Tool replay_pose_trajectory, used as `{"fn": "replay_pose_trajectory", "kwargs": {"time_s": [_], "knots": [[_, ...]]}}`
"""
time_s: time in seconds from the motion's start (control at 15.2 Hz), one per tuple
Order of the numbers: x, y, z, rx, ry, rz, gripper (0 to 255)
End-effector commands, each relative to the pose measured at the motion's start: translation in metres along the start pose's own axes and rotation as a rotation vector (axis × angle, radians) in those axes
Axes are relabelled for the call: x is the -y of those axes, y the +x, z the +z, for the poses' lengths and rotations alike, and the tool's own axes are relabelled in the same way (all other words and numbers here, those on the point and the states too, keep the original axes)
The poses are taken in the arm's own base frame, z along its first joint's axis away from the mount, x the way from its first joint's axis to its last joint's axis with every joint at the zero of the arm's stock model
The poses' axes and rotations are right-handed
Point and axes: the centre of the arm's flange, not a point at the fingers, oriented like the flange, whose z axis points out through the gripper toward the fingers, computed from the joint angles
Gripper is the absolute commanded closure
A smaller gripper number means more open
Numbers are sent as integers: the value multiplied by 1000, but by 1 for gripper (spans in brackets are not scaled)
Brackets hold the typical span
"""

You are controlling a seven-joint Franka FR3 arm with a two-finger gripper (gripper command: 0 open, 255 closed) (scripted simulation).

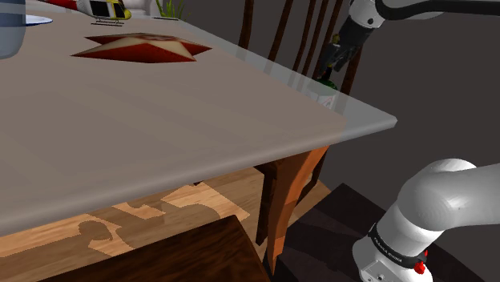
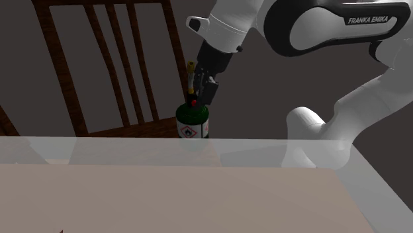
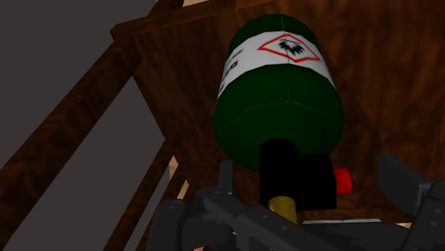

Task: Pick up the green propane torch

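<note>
Green torch (image 2: 192,124) stands upright on the wooden chair's seat, beyond the table's edge. My hand (image 2: 202,93) is spread wide around its black valve (image 3: 292,175), not gripping. I'd centre up, drop a touch, then squeeze slowly so it doesn't tip.

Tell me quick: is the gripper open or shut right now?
Gripper: open, straddling the top of the green propane torch, not holding it.

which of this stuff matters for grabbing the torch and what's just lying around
For the job:
- green propane torch
- gripper, open, fingers either side of the torch's top

Lying about:
- red star
- wooden chair
- table
</note>
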Motion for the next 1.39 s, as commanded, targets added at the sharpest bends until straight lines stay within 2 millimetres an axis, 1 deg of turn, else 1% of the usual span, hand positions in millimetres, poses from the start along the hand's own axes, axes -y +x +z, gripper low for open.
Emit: {"fn": "replay_pose_trajectory", "kwargs": {"time_s": [0.0, 0.59, 1.32], "knots": [[0, 0, 1, 0, 0, 0, 255], [0, 0, 2, 0, 0, 0, 255], [-6, 21, -52, 0, 0, 0, 255]]}}
